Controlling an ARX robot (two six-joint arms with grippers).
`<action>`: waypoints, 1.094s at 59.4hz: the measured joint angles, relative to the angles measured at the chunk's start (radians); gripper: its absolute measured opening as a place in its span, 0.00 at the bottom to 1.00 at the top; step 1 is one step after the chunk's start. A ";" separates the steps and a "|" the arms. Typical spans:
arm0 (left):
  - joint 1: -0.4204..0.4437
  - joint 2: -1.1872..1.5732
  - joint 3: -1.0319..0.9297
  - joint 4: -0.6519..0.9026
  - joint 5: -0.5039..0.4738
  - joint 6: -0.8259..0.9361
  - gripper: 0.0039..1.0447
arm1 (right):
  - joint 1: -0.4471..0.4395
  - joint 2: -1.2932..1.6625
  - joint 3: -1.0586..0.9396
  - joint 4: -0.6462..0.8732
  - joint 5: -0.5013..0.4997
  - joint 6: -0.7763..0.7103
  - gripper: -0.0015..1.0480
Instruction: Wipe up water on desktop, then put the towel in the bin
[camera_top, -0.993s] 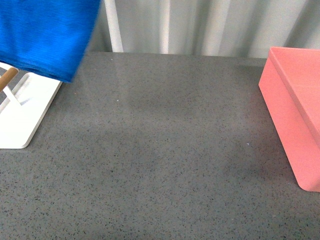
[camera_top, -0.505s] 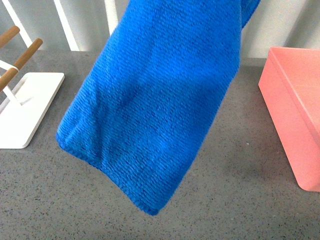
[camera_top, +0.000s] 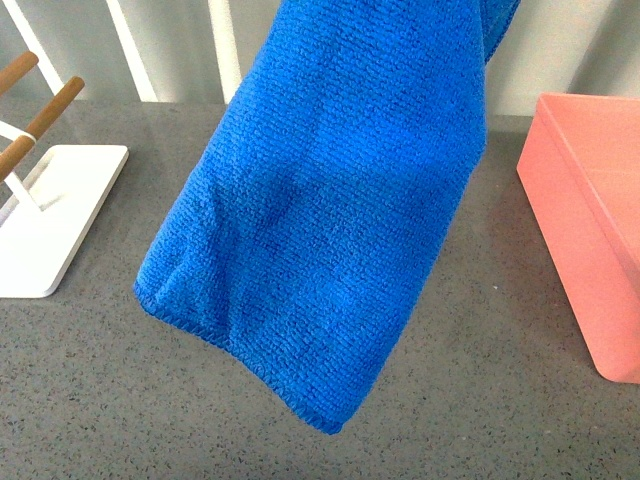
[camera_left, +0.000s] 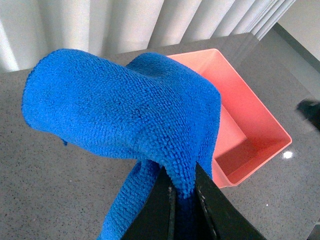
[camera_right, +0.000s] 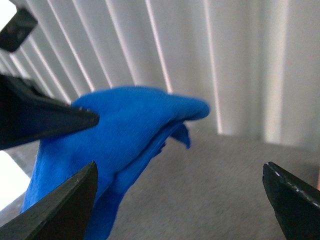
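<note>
Towel (camera_top: 330, 230) hung in the air from the left gripper (camera_left: 181, 195), above the grey table (camera_top: 100, 400).
The left gripper was pinched narrowly on a fold of the blue cloth, which bunched over its tip and trailed down below it. The pink bin (camera_top: 590, 250) sat open-topped on the table, below and to the right of that gripper, apart from the towel. The right gripper (camera_right: 180, 200) was spread wide, holding nothing, with the towel ahead of it. A white rack (camera_top: 50, 220) with wooden rods stood off to the left.
</note>
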 joint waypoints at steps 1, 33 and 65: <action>-0.001 0.003 0.002 0.000 -0.001 0.000 0.04 | 0.017 0.024 0.000 0.005 0.000 0.001 0.93; -0.038 0.055 0.103 -0.025 -0.019 -0.086 0.04 | 0.327 0.465 -0.012 0.411 0.122 -0.135 0.93; -0.028 0.061 0.120 -0.036 -0.006 -0.122 0.04 | 0.356 0.555 0.050 0.570 0.114 -0.158 0.38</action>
